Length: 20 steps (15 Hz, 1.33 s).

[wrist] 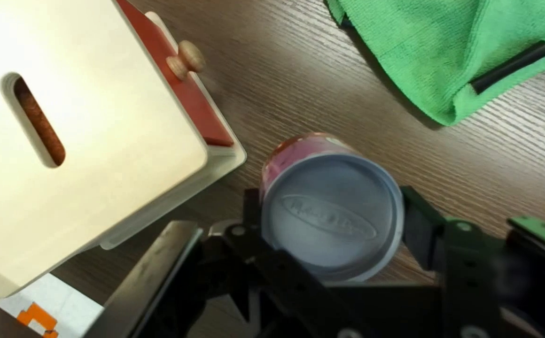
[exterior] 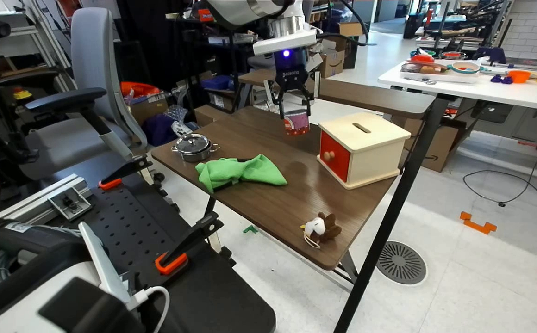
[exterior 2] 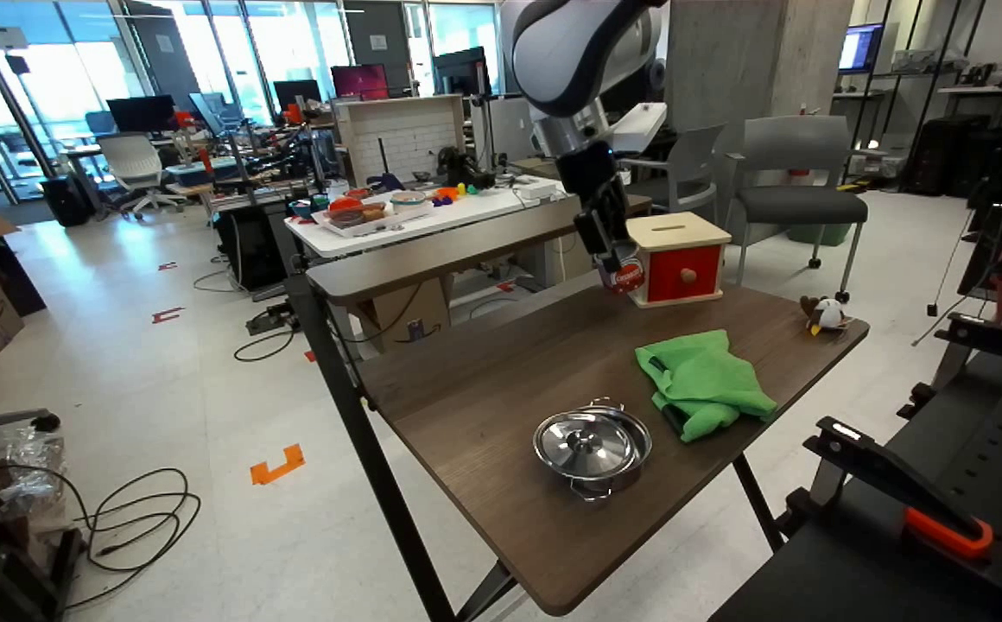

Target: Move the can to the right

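The can (wrist: 331, 216) is a short cylinder with reddish-pink sides and a grey end that faces the wrist camera. My gripper (wrist: 332, 213) is shut on it, one finger on each side of the can. In both exterior views the can (exterior: 297, 123) (exterior 2: 625, 275) hangs from the fingertips of the gripper (exterior: 295, 111) (exterior 2: 611, 257), slightly tilted. It appears to be raised above the brown table (exterior: 268, 212). It is beside the wooden box, on the side of the red door. The can's far end is hidden in the wrist view.
The wooden box with a red door (exterior: 365, 148) stands close to the can. A green cloth (exterior: 243, 171) and a silvery lidded pot (exterior: 193, 147) lie on the table. A small brown-and-white toy (exterior: 320, 227) sits near a table corner.
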{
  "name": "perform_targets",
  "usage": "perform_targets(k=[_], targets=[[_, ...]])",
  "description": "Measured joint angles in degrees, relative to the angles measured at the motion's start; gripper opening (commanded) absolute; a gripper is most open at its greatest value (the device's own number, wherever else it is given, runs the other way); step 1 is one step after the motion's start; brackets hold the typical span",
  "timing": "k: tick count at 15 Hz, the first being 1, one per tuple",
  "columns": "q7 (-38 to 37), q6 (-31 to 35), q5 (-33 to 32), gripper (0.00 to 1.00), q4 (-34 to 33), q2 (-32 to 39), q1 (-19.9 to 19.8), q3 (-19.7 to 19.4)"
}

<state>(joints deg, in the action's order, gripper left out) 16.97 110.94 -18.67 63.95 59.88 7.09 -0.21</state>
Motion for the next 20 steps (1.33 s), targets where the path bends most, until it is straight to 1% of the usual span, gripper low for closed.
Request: perform_targets(k=[7, 14, 15, 17, 20], targets=[[2.2, -1.5, 0.2, 0.46, -7.9, 6.2, -0.2, 0.0], [3.3, -2.2, 0.2, 0.46, -12.5, 10.7, -0.2, 0.0], [3.3, -2.2, 0.2, 0.93, -13.0, 11.2, -0.2, 0.0], [3.3, -2.4, 0.3, 0.99, -14.0, 11.9, -0.2, 0.1], [3.5, -3.5, 0.3, 1.0, -15.1, 12.4, -0.1, 0.3]])
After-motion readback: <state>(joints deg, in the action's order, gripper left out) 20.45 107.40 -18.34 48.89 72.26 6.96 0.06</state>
